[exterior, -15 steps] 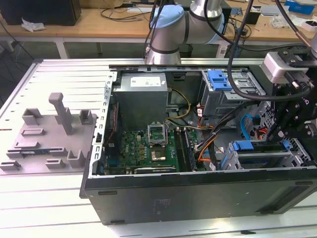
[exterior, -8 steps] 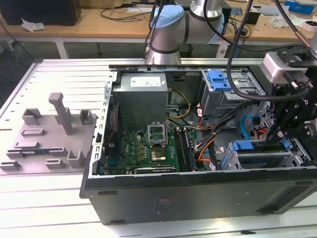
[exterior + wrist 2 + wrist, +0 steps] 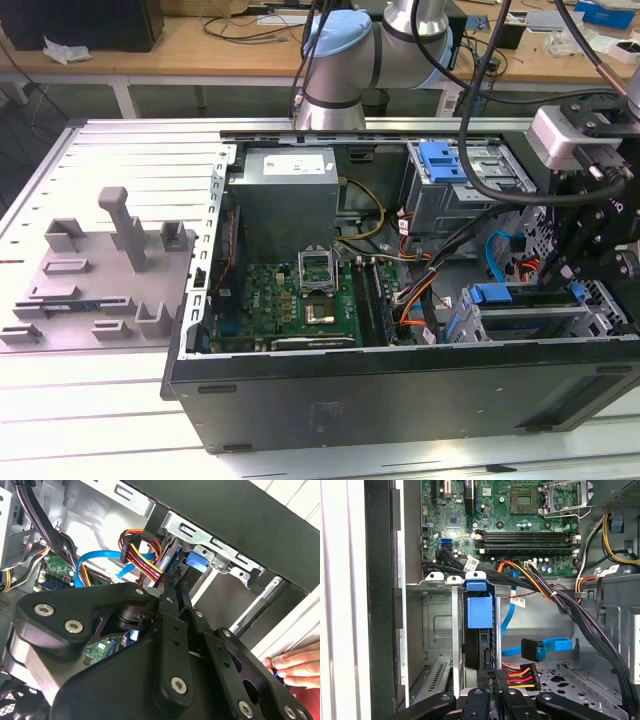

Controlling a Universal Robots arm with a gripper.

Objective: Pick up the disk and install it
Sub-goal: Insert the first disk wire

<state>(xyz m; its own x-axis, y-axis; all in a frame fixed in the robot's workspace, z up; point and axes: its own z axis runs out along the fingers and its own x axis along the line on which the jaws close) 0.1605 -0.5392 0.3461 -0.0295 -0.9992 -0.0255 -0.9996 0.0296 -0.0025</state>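
At the drive bay of the open computer case [image 3: 400, 400], the end effector [image 3: 174, 584] meets the disk [image 3: 480, 612]; whether it grips cannot be told. In the first wrist view the disk stands on edge in the bay's metal cage, the motherboard [image 3: 520, 520] beyond. The second wrist view adds a person's hand [image 3: 295, 665] at the case's outer edge, while the exterior view takes in a grey fixture [image 3: 100, 270] on the counter [image 3: 90, 410], well apart

A slatted silver metal table [image 3: 90, 400] carried an open black computer case [image 3: 400, 400] and, at the exterior view's left, a grey plastic fixture tray [image 3: 90, 292].
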